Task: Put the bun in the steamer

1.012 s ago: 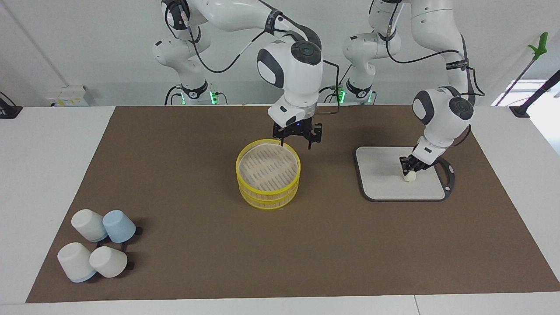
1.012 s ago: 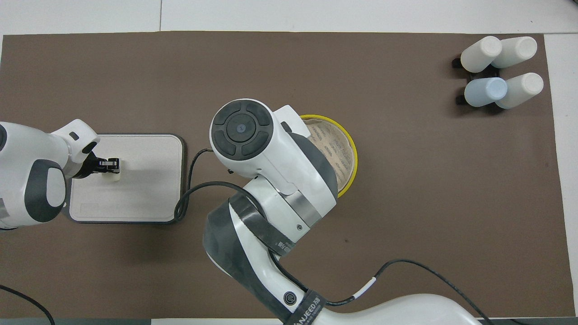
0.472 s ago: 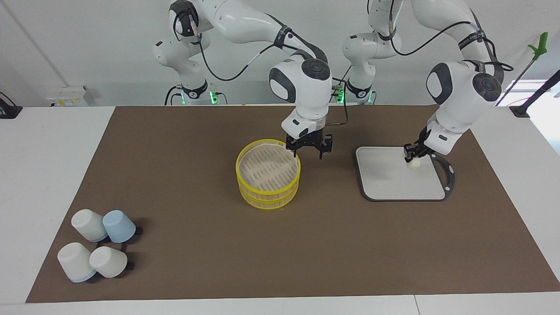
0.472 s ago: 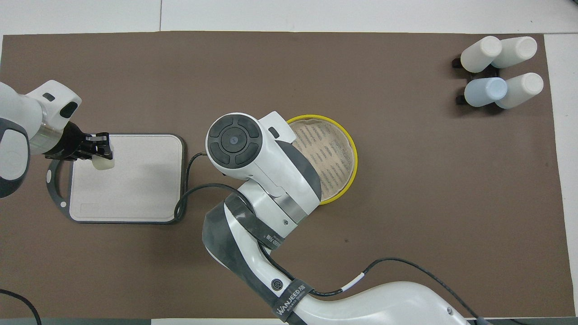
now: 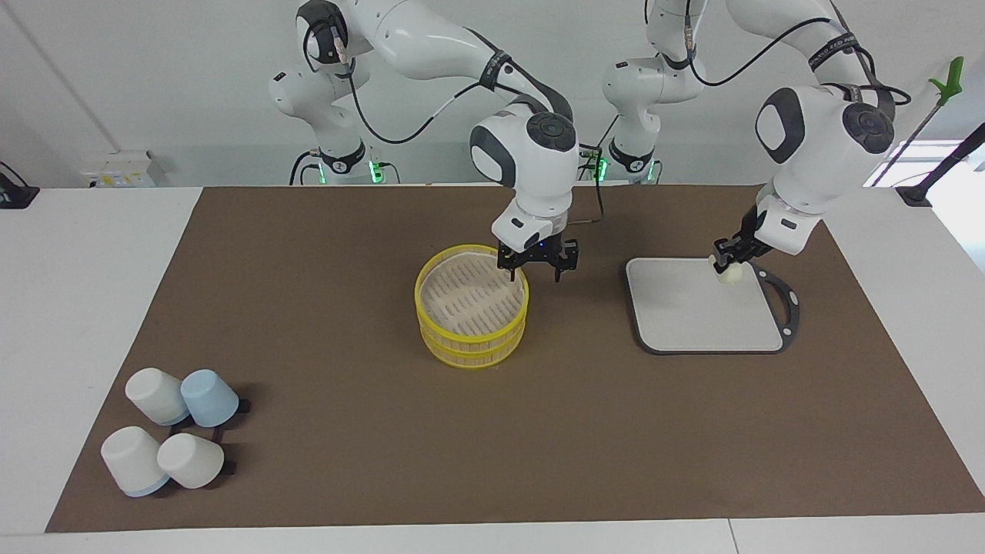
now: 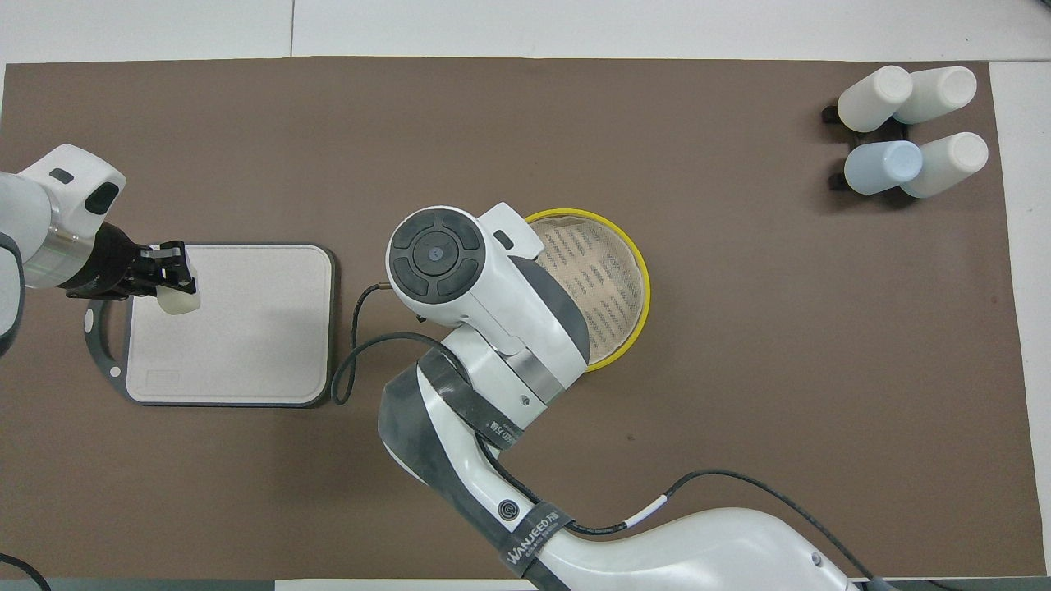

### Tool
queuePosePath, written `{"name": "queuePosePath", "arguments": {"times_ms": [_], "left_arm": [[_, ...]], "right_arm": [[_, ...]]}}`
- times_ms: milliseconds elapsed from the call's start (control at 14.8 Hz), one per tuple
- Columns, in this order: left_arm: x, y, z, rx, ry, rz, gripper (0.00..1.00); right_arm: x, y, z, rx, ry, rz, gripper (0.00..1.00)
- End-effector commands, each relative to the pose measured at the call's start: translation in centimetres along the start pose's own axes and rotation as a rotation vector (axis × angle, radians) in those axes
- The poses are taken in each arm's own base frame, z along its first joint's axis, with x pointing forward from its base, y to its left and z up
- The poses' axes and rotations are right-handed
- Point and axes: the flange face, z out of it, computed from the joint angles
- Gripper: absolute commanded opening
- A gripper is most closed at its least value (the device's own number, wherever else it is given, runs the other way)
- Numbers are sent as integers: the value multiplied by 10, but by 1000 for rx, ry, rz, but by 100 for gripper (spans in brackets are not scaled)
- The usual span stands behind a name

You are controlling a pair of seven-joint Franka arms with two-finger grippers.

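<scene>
In the facing view, four upturned cups (image 5: 169,438) are standing in a tight cluster at the lower left of the frame: three are matte cream-white, one is pale blue (image 5: 209,398), all tapered with rounded bases. They are sitting on a flat brown mat (image 5: 346,462) that is covering most of the white table (image 5: 77,308).

At the frame centre the steamer (image 5: 472,308) is resting on the mat. It is a round basket of two stacked tiers with glossy yellow rims, and the top tier is showing a pale slatted floor. The right gripper (image 5: 534,271) is hanging over the steamer's rim at the side toward the upper right of the frame, its black fingers spread wide and holding nothing.

To the right of centre a rounded-square board (image 5: 692,315) is lying flat, with a smooth pale face, a dark grey border and a loop handle at its right edge. The left gripper (image 5: 727,265) is hanging over the board's upper right corner, its fingers closed on the bun (image 5: 728,275). The bun is a small, soft, cream-white lump, clear of the board's surface. It is protruding below the fingertips, its long axis running roughly downward in the frame.

In the overhead view the bun (image 6: 178,300) is showing at the left of the frame, over the board's upper left corner
</scene>
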Motion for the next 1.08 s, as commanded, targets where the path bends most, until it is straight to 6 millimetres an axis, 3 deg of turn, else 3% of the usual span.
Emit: {"name": "queuePosePath", "arguments": {"times_ms": [0, 135, 202, 270, 337, 540, 742, 877, 1012], "left_arm": [[-5, 0, -5, -16, -11, -24, 28], [-5, 0, -5, -16, -11, -23, 29], [-7, 0, -8, -16, -9, -23, 29], [-8, 2, -8, -15, -11, -20, 29], [-8, 2, -8, -15, -11, -23, 29], [-9, 8, -8, -15, -10, -18, 30], [-11, 19, -9, -14, -5, -38, 30], [-13, 32, -17, -31, 2, -76, 30], [-19, 58, -29, -36, 2, -102, 30]], "right_arm": [[-7, 9, 6, 19, -7, -10, 89], [-9, 3, 12, 22, -3, -10, 78], [-9, 2, 15, 25, 0, -8, 62], [-10, 2, 15, 23, -4, -6, 23], [-9, 3, 14, 20, -6, -3, 0], [-7, 5, 11, 7, 5, -34, 0], [10, 19, -13, -1, -8, -11, 0], [27, 42, -34, 11, -7, -5, 0], [45, 84, -72, 31, -16, -55, 0]]}}
